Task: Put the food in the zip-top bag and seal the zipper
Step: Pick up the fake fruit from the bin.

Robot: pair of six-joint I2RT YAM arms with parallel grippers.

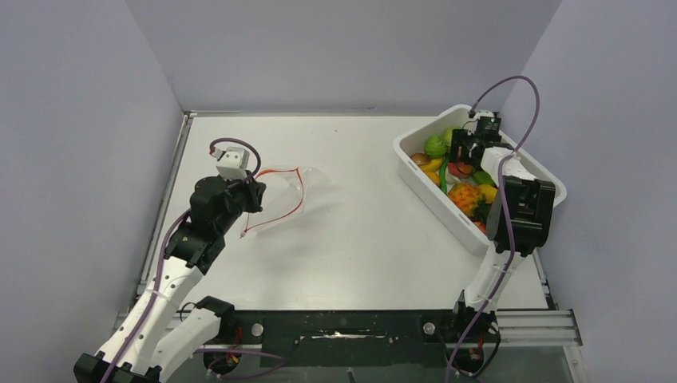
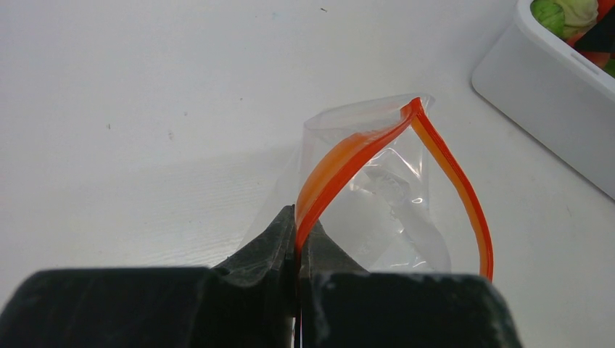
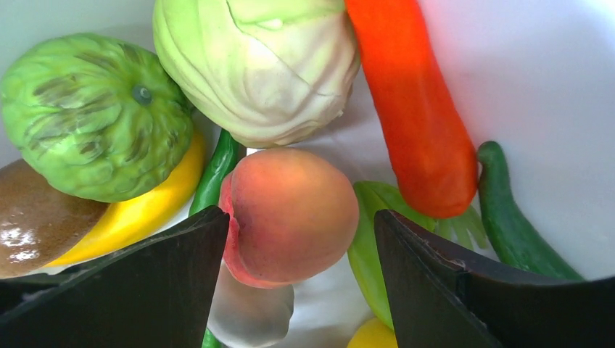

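**Bag pinched open, peach between spread fingers**

Top view: the left claw (image 1: 249, 190) grips the zip-top bag (image 1: 283, 195) by its zipper (image 1: 302, 191), with bare desk (image 1: 359, 239) beyond. The right claw (image 1: 465, 155) is inside the white tub (image 1: 435, 203).
Left wrist: the bag mouth gapes ahead of the claw.
Right wrist: the wide claw straddles the peach (image 3: 290, 214), with the carrot (image 3: 413, 109) ahead-right by the tub wall.

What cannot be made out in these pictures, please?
Top view: tips of the right gripper, hidden by its body over the white rectangular plastic tub.
Right wrist view: underside of the pink-orange toy peach, behind black fingers.
Left wrist view: bottom of the clear plastic zip-top bag, behind the left gripper.
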